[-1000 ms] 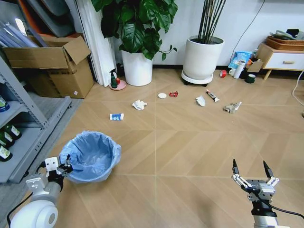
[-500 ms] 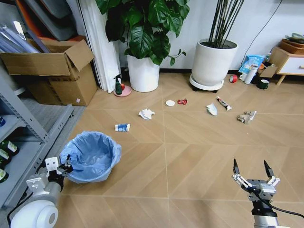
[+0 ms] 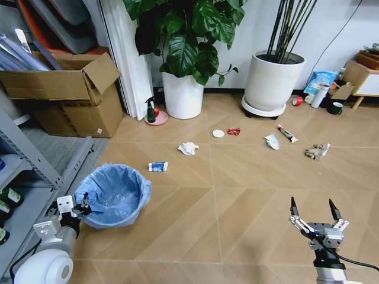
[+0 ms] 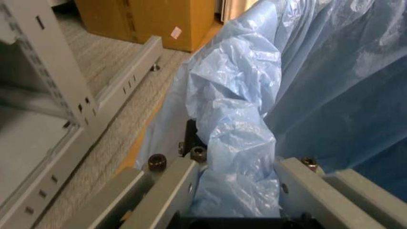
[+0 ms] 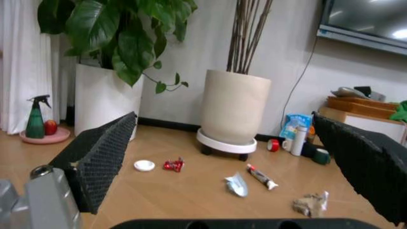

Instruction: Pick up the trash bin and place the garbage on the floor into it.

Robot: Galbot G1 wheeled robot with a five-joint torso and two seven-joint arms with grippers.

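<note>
Trash bin (image 3: 113, 195), lined with a crinkled light-blue bag, sat on the chevron floor (image 3: 237, 189) at about eight o'clock in the head view, just beside the grey shelving rack (image 3: 35, 171). The left gripper (image 3: 82, 208) was at its rim on the seven o'clock side; in the left wrist view its fingers (image 4: 171, 191) were clamped on a fold of the blue liner (image 4: 239, 157).

The right gripper (image 3: 315, 214) hovered over bare floor at five o'clock, its two fingers spread wide with nothing between them.

The garbage lay in a loose band across the floor from the middle toward three o'clock, well apart from the bin: a blue-white carton (image 3: 158, 167) nearest it, crumpled white paper (image 3: 189, 148), a white disc (image 3: 218, 134), a red wrapper (image 3: 234, 131), a white scrap (image 3: 272, 141), a tube (image 3: 287, 133) and a crumpled grey-brown piece (image 3: 317, 152). Any writing on the carton and tube was too small to read.

Behind them stood two big white plant pots (image 3: 183, 94), a green spray bottle (image 3: 151, 111) on a pink dish, and a cardboard box (image 3: 71, 94) bearing a small white label whose print could not be made out.
</note>
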